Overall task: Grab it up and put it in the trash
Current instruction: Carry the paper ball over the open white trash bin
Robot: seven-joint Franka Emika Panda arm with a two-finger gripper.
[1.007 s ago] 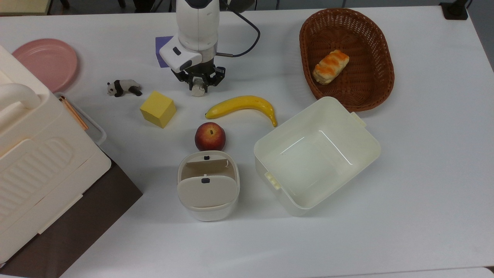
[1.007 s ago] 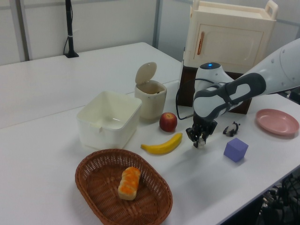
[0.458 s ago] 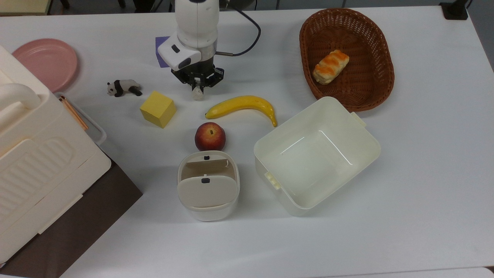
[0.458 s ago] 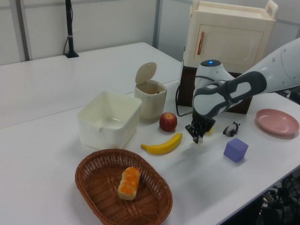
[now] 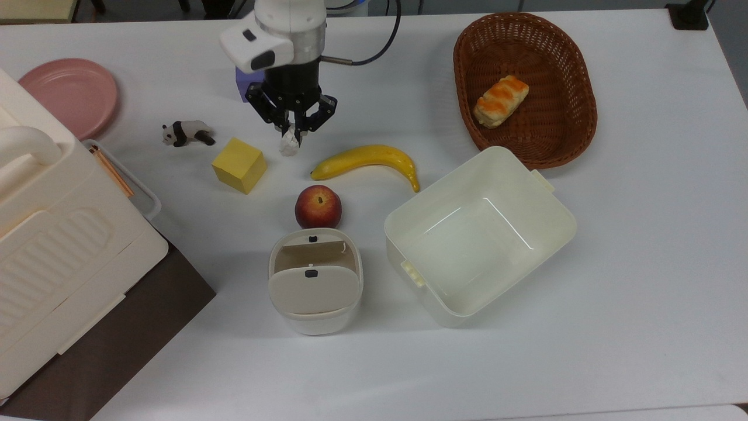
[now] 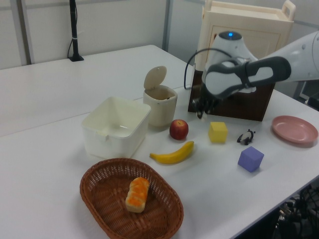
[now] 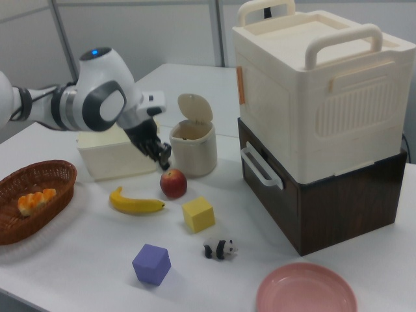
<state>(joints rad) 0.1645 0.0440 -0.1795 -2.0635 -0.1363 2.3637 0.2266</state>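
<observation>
The paper ball (image 5: pixel 289 144) sits pinched between the gripper's (image 5: pixel 290 135) jaws, lifted clear of the tabletop (image 5: pixel 643 234). In the top view, the apple (image 5: pixel 318 206) stands between it and the open-lidded trash bin (image 5: pixel 315 286), with the yellow cube (image 5: pixel 239 165) and banana (image 5: pixel 366 160) nearby.

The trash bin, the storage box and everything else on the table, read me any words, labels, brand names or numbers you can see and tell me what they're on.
None: no readable text shows in any view.
Trash bin: only small dark marks on the flap lid, not letters.
Large cream storage box: plain, no label in view.
Robot arm: a blue light, no lettering to be read.
</observation>
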